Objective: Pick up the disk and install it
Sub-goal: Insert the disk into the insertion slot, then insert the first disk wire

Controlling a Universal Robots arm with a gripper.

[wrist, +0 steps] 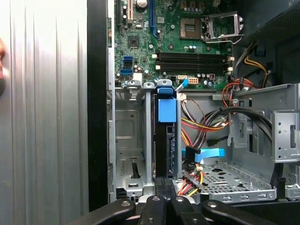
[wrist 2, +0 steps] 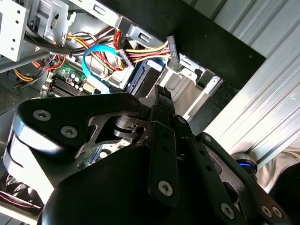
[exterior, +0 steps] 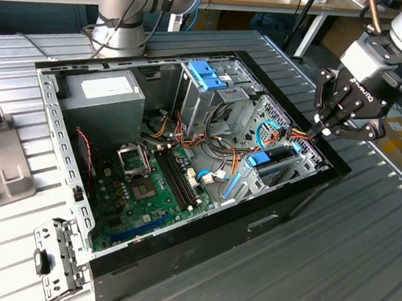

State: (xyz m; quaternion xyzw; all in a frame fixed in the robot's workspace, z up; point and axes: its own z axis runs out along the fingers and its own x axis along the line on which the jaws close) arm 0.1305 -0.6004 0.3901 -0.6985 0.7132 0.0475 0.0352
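The disk stands on edge in the drive bay at the case's corner on the exterior view's right, its blue rail tab facing the motherboard. In the first wrist view the disk is a dark slab in the metal slot, topped by the blue tab. My gripper hovers just above and outside that bay, over the case's black rim. Its fingers look pressed together with nothing between them in both wrist views, pointing at the disk's outer end.
The open computer case lies on a ribbed metal table. Inside are a grey power supply, a metal cage with a light-blue top, the motherboard and coloured cable bundles. The arm's base stands behind the case.
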